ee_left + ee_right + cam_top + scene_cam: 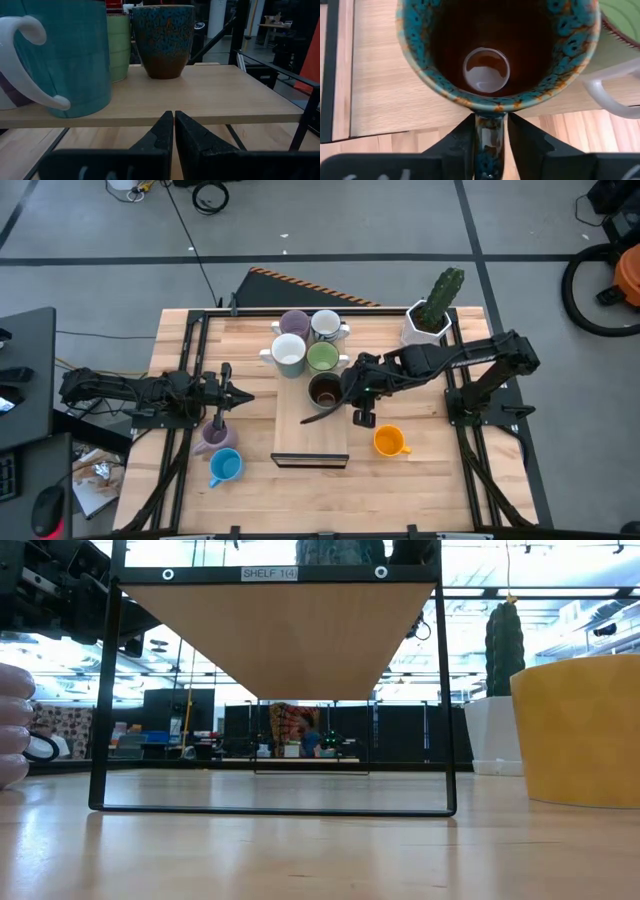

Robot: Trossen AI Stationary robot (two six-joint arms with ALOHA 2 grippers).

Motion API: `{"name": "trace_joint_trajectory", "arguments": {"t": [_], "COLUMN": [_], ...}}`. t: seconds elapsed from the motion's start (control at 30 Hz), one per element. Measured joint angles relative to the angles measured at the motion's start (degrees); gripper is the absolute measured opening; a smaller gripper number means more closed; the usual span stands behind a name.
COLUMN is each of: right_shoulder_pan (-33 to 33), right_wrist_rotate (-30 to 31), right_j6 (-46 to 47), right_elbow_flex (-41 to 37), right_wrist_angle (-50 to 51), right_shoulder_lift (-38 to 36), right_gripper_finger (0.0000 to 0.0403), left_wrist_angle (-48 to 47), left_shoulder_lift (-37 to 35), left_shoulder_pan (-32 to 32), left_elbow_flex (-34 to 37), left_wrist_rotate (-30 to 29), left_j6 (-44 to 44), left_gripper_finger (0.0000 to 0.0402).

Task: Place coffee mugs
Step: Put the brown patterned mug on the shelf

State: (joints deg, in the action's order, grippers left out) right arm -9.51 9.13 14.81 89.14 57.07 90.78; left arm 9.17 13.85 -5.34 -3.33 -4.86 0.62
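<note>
- On the wooden shelf [300, 442] in the middle of the table [440, 480], the dark brown mug [325, 391] stands upright, and the right gripper [490, 131] is letting go of its handle: the wrist view shows the handle running down between the two dark fingers [462, 137], which are opening around it.
- The mug's rim is speckled blue and brown, and its inside is dark with a pale round glint at the bottom.
- Just behind it on the shelf stand the light green mug [322, 358], a white mug [289, 352], a purple mug [293, 324] and a teal mug with a white handle [326, 325], crowded close together.
- The orange mug [389, 442] sits on the table to the right of the shelf, near the right gripper but apart from it.
- The left gripper [240, 395] waits at the left of the shelf with its fingers together and nothing between them; its wrist view looks level across the shelf board at the mugs.
- A second purple mug [214, 434] and the blue mug [225, 467] stand on the table near the left arm.
- A cactus pot [428, 323] stands at the far right corner.
</note>
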Motion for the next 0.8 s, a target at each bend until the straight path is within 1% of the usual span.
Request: {"name": "trace_joint_trajectory", "arguments": {"t": [0.27, 0.53, 0.7, 0.8], "right_shoulder_pan": [0.69, 0.69, 0.69, 0.69], "right_wrist_rotate": [-0.22, -2.9, -2.97, -2.77], "right_j6": [-1.96, -1.55, -1.49, -1.33], "right_elbow_flex": [0.0, 0.02, 0.02, 0.02], "right_wrist_angle": [0.03, 0.62, 0.47, -1.31], "right_shoulder_lift": [-0.86, -2.21, -2.6, -1.99], "right_gripper_finger": [0.0159, 0.0189, 0.0206, 0.0215], "left_wrist_angle": [0.0, -0.02, 0.0, 0.0], "left_shoulder_lift": [0.0, -0.01, -0.02, -0.02], "left_shoulder_pan": [0.02, 0.02, 0.02, 0.02], "left_elbow_flex": [0.0, 0.01, 0.0, 0.0], "left_wrist_rotate": [0.0, 0.0, 0.0, 0.02], "left_j6": [0.0, 0.0, 0.0, 0.0], "left_gripper_finger": [0.0023, 0.0023, 0.0023, 0.0023]}}
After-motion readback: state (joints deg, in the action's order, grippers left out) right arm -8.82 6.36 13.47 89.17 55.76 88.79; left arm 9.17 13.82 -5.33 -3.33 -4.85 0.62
